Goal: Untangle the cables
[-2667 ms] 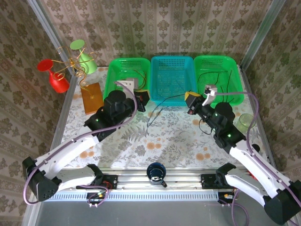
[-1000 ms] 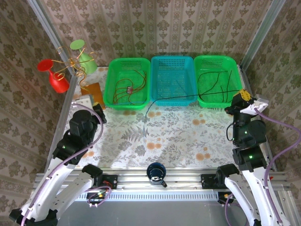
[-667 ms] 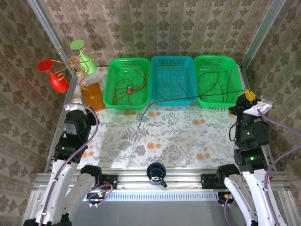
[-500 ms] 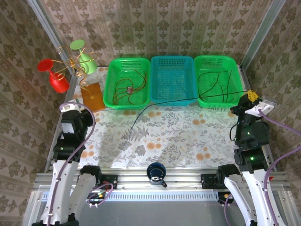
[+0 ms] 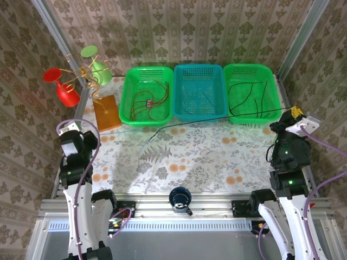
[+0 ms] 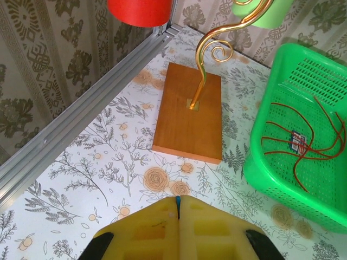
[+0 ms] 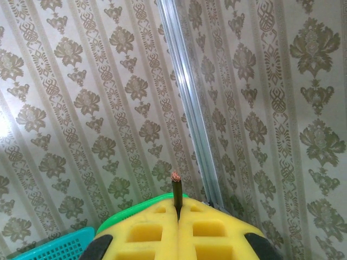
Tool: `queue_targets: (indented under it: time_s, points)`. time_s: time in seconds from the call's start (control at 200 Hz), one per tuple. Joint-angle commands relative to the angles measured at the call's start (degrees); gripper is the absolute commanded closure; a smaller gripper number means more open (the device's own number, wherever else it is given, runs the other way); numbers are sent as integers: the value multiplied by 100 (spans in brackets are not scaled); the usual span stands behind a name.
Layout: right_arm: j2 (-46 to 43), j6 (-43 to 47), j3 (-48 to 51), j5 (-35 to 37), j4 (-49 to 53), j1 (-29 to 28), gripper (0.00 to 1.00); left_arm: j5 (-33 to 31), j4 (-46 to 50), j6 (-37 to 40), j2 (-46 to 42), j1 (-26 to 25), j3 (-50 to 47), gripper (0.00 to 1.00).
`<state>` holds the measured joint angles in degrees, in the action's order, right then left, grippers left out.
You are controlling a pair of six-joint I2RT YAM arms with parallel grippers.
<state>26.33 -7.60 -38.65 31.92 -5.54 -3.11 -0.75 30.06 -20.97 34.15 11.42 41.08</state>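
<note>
My right gripper (image 5: 295,112) stands at the table's right edge, shut on the black cable (image 5: 217,119). The cable's copper-tipped end (image 7: 175,187) sticks up between the yellow pads (image 7: 217,233). From there it runs taut leftwards along the front of the baskets, and its free end drops onto the table (image 5: 142,151). At the left edge my left gripper (image 5: 74,133) is shut on a thin blue cable (image 5: 130,130), a blue sliver between its pads (image 6: 177,201). Red cables (image 5: 149,103) (image 6: 303,146) lie in the left green basket, black ones (image 5: 249,97) in the right green basket.
A blue basket (image 5: 199,69) stands between the two green baskets (image 5: 129,92) (image 5: 274,89). The gold wire stand with red and green cups rests on its wooden base (image 5: 105,112) (image 6: 190,111) at the back left. A dark blue cup (image 5: 179,197) sits on the near rail.
Both arms have drawn back and apart, the left to the left edge, the right to the right edge. The black cable has been pulled taut and its free end slid leftwards.
</note>
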Motion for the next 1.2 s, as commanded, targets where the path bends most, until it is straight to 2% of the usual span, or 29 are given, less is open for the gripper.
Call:
queue_targets:
  time_s: [0.0, 0.18, 0.29, 0.46, 0.57, 0.7, 0.85, 1.02, 1.195]
  points:
    - [-66, 102, -99, 420, -95, 87, 100, 181, -45, 60, 61, 208, -32, 100]
    - [-108, 144, -94, 411, -97, 173, 100, 674, -140, 122, 159, 861, -108, 100]
    - [-166, 135, -76, 317, -114, 262, 100, 676, -145, 258, 216, 1239, -109, 100]
    - [-146, 66, -98, 9, -35, 311, 100, 983, -382, 120, 355, 1254, -226, 100]
    - [-137, 208, -66, 90, -134, 367, 100, 926, -439, 162, 481, 1432, -263, 100]
    - [-119, 275, -146, -222, -125, 468, 100, 1701, -516, 125, 590, 1445, -122, 100]
    - [-10, 62, -220, -584, -33, 486, 100, 1982, -668, 40, 292, 951, -22, 100]
    - [284, 62, -548, -798, -172, 496, 100, 1236, -523, 61, -103, -70, 326, 100]
    - [876, -96, -1253, -1265, -424, 496, 100, 696, -500, -27, 52, -1109, 691, 100]
